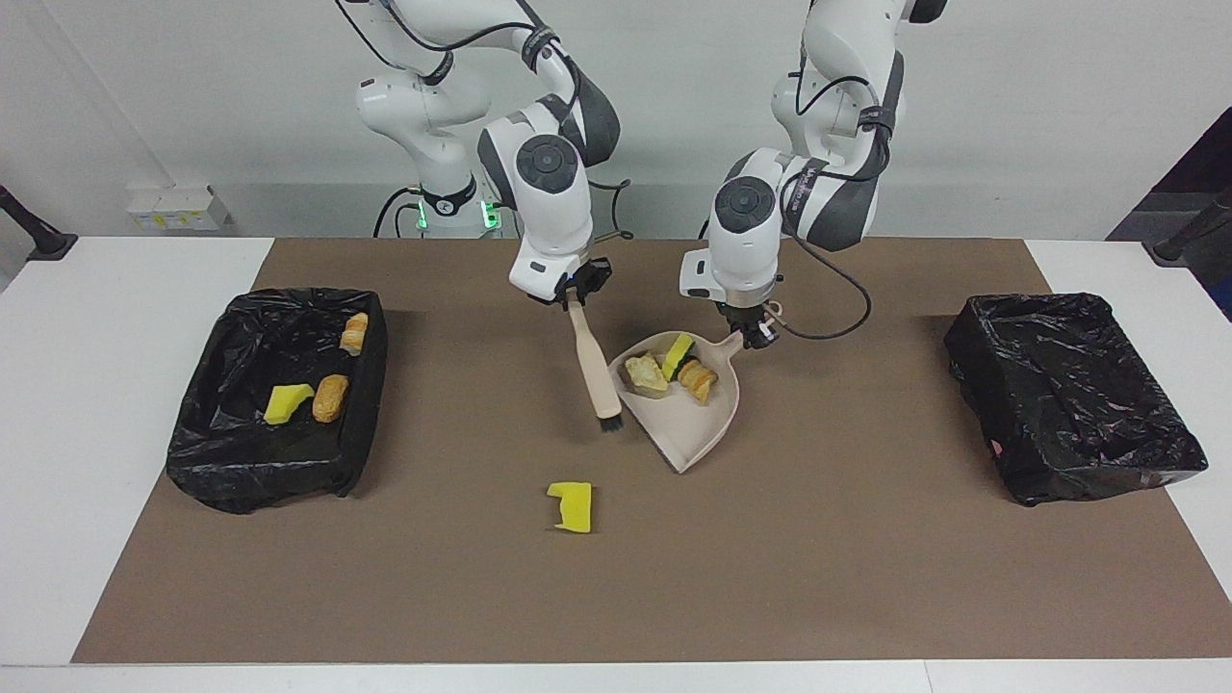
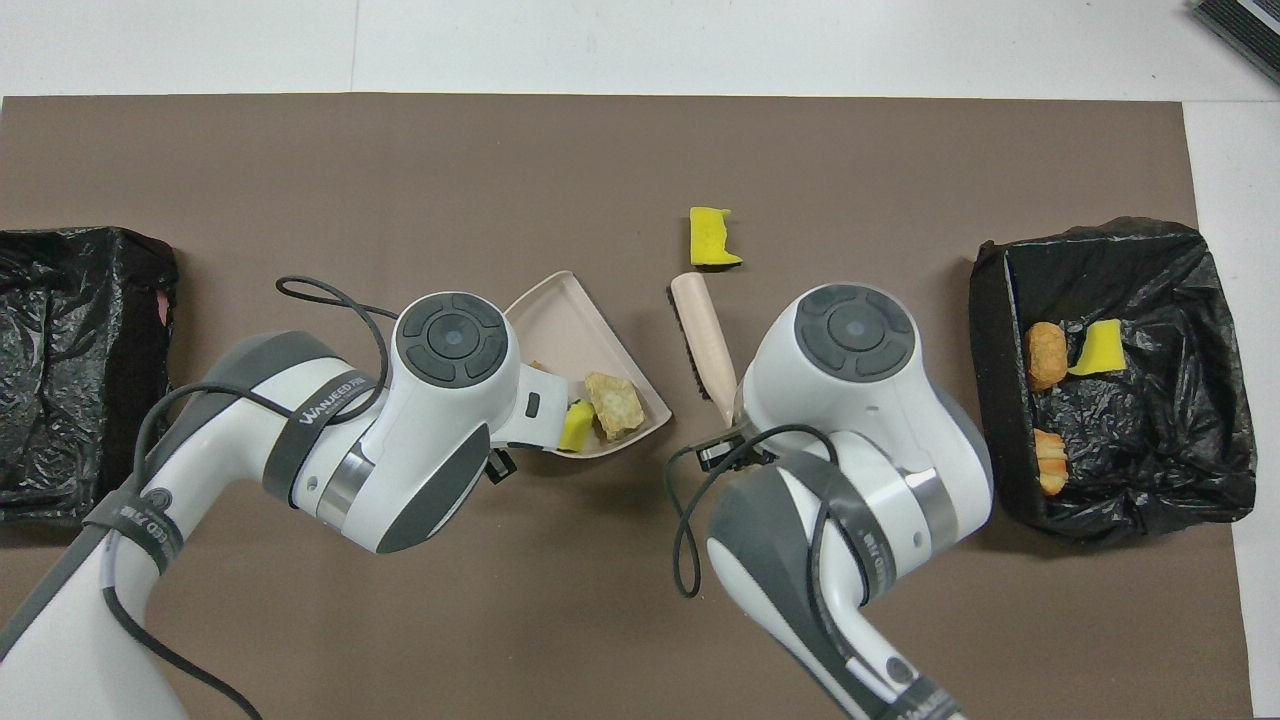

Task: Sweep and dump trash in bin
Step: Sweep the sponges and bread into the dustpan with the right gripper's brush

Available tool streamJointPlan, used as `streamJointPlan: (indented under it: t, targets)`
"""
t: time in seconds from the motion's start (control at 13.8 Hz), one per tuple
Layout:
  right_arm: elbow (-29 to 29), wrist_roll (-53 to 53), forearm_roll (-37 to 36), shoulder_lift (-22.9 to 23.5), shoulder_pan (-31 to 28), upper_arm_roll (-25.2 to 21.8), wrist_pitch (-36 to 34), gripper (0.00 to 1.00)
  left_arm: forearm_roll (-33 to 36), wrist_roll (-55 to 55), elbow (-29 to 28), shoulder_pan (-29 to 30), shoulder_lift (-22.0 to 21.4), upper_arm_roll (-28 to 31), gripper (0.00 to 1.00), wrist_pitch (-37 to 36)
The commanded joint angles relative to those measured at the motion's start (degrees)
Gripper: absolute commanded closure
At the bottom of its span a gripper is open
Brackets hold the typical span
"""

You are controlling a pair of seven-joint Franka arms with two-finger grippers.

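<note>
In the facing view, my right gripper point(image 1: 576, 295) is clamped on the handle of the hand brush point(image 1: 593, 364), whose bristles hang just below it, well above the mat and beside the dustpan point(image 1: 688, 423). My left gripper point(image 1: 751, 327) is closed on the dustpan's handle; the pan slopes down from it, holding a cream lump point(image 1: 645, 373), a yellow sponge chunk point(image 1: 678, 356) and a bread-like piece point(image 1: 698, 379). One yellow sponge scrap point(image 1: 572, 506) lies loose on the mat, well below the brush tip. Three scraps sit in the black-lined bin point(image 1: 274, 404) at the right arm's end; the other bin point(image 1: 1073, 395) looks empty.

I judge the next sweep should plant the bristles past that loose scrap and draw it toward the pan's lip, held flat on the mat.

From overhead, both grippers hide under their wrists. The brush point(image 2: 703, 335) points at the loose sponge point(image 2: 714, 238), with the dustpan point(image 2: 575, 335) alongside.
</note>
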Motion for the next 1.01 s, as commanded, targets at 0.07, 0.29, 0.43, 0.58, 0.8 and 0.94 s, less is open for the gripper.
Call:
streamJointPlan:
  t: [0.07,0.29,0.43,0.58,0.8,0.94]
  targets:
    - [12.01,-2.73,-7.95,10.36,-3.31,0.56,-1.34,1.00,-2.27,-9.00,-1.07,2.02,0.01,0.05,1.00,6.52]
    - [24.21,-3.96,-13.93,20.11,-3.93,0.56,-1.42,1.00,-2.80,-9.55,-1.60,1.84,-0.16,-0.03,1.00,6.61]
    - [30.99,-4.31,-17.89,26.00,-3.93,0.65,-1.16,1.00,-3.51,-9.29,-1.95,1.67,-0.33,-0.03,1.00,6.53]
    - [35.04,-5.45,-19.74,30.23,-3.93,0.56,-0.55,1.00,-4.91,-8.07,-2.65,1.14,-0.42,-0.21,1.00,6.53]
    - [35.06,-5.46,-19.14,31.39,-3.06,0.74,-1.85,1.00,-10.10,-1.66,-3.62,1.66,-0.86,-0.21,1.00,6.53]
    - [34.02,-5.37,-16.08,30.69,-2.44,1.00,-5.62,1.00,-10.28,-1.12,-3.62,1.75,-0.86,-0.21,1.00,6.61]
